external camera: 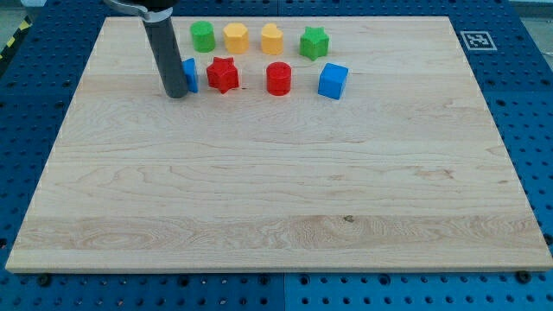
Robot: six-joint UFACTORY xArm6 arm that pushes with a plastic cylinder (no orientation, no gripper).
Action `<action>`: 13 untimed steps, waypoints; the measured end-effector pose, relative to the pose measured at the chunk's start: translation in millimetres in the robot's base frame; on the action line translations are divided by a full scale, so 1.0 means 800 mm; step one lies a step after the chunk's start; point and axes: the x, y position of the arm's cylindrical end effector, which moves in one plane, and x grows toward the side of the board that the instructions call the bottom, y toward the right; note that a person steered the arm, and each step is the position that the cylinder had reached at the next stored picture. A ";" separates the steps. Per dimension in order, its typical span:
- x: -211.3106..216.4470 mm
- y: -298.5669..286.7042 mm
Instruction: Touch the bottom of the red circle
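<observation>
The red circle (279, 78) is a short red cylinder standing on the wooden board (276, 199) near the view's top, between a red star (223, 74) on its left and a blue cube (333, 81) on its right. My tip (175, 94) is at the lower end of the dark rod, well to the left of the red circle. It stands right against the left side of a blue block (190, 75), which the rod partly hides.
A row behind holds a green cylinder (202, 36), a yellow hexagon block (236, 38), an orange-yellow block (272, 39) and a green star (314, 41). A marker tag (476, 40) sits at the board's top right corner. Blue pegboard surrounds the board.
</observation>
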 end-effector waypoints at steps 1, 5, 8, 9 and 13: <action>0.000 0.000; 0.090 0.000; 0.079 0.148; 0.069 0.234; 0.047 0.303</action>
